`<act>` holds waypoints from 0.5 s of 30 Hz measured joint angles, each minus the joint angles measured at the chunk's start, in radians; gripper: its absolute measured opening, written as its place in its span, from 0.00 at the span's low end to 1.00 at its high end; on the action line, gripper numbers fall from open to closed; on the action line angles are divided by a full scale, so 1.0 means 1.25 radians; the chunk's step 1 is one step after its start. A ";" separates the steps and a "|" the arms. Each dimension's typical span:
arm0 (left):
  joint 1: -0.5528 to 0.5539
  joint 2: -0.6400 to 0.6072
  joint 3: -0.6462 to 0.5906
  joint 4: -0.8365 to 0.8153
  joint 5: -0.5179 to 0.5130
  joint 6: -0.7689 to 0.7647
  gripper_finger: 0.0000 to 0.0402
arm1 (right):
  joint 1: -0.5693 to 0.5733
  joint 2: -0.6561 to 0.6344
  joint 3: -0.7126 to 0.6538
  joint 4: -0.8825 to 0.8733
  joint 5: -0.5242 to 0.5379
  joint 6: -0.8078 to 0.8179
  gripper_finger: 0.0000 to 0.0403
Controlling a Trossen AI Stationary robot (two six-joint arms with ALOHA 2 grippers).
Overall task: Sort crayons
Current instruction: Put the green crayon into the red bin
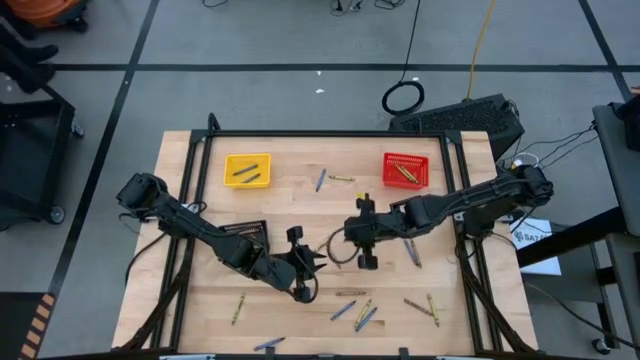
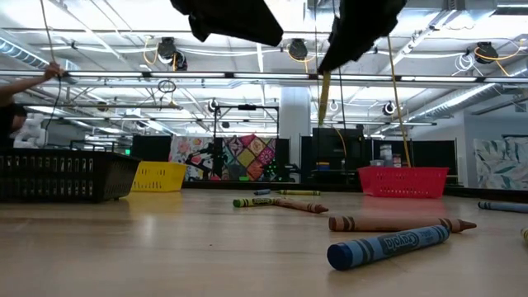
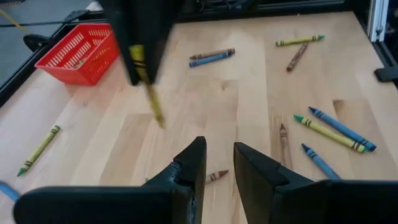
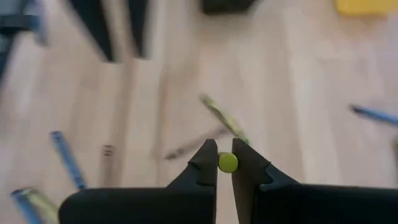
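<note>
- Pinching a yellow-green crayon (image 4: pixel 227 162) between closed fingers, the right gripper (image 1: pixel 362 243) hangs above mid-table.
- Facing it nearby, the left gripper (image 3: pixel 217 171) has its fingers parted and holds nothing.
- Loose crayons (image 1: pixel 360 312) lie on the wooden table (image 1: pixel 300 205), mostly near its front edge.
- A yellow basket (image 1: pixel 247 169) and red basket (image 1: pixel 405 170) hold crayons; a black basket (image 2: pixel 62 176) sits left.
</note>
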State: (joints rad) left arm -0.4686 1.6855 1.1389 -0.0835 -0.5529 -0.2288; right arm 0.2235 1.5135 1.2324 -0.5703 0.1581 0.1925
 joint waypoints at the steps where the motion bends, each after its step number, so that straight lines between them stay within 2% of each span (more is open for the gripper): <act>1: 0.000 0.000 0.000 -0.007 0.000 0.000 0.22 | -0.010 0.000 0.000 -0.018 0.008 0.011 0.00; 11: 0.000 0.000 0.000 -0.035 0.001 -0.002 0.22 | -0.126 -0.001 0.000 -0.132 0.025 0.060 0.01; 15: 0.000 0.000 0.000 -0.085 -0.002 -0.011 0.22 | -0.185 -0.001 0.000 -0.202 0.068 0.044 0.01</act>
State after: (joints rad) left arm -0.4686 1.6855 1.1389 -0.1903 -0.5548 -0.2428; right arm -0.0076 1.5117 1.2324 -0.8229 0.2427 0.2480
